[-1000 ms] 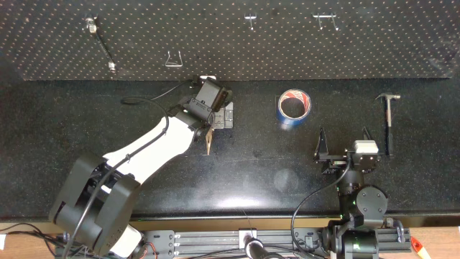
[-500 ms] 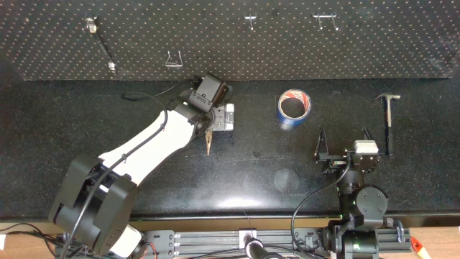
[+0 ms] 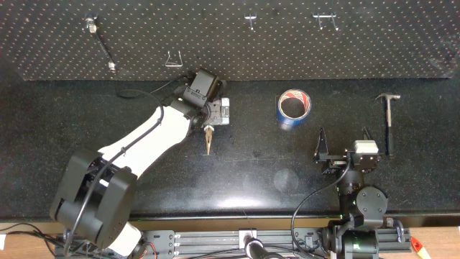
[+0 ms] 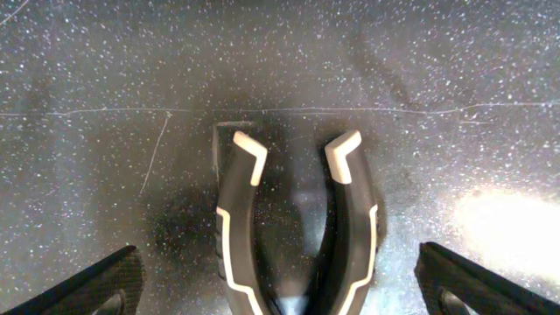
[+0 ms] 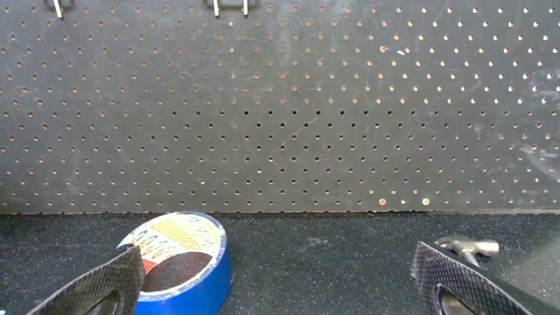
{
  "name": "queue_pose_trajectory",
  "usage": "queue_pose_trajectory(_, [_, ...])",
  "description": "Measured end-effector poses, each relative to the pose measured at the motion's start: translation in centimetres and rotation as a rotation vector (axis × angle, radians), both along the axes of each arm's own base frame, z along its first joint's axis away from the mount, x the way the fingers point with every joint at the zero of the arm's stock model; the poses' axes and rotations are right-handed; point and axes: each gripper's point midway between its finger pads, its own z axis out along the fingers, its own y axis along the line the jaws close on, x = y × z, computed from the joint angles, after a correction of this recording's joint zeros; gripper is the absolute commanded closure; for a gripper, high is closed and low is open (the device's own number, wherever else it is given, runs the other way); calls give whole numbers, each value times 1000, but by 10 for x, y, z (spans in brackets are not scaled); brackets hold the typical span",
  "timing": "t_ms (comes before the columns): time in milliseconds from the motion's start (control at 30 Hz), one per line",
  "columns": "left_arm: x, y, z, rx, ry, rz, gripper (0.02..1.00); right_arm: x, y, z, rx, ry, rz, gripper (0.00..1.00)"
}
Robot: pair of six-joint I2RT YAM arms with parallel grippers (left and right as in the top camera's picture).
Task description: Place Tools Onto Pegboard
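We see the left gripper just in front of the pegboard's lower edge, its fingers spread wide and clamping nothing. The pliers sit between them, handles touching neither finger. The tape lies near the pegboard's foot, further right along it. The hammer lies toward the pegboard's right end, its head pointing at the board. The right gripper is well apart from the pegboard, in front of the gap between tape and hammer, with its fingers likewise parted and empty. Hooks sit high on the pegboard.
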Motion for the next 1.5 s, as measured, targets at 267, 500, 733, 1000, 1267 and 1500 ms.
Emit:
queue_pose_trajectory(267, [5,2,-10,31,-8,-7,23,0,0,0,0,0,0,1])
queue_pose_trajectory(500, [6,2,-10,30,-12,-7,23,0,0,0,0,0,0,1])
queue_pose_trajectory(733, [6,2,-10,37,-13,-25,23,0,0,0,0,0,0,1])
queue_pose_trajectory(1000, [7,1,-10,39,-16,-31,23,0,0,0,0,0,0,3])
queue_pose_trajectory(1267, [7,1,-11,41,-16,-34,257,0,0,0,0,0,0,1])
queue_pose_trajectory(1500, [13,0,-12,44,-34,-33,321,0,0,0,0,0,0,1])
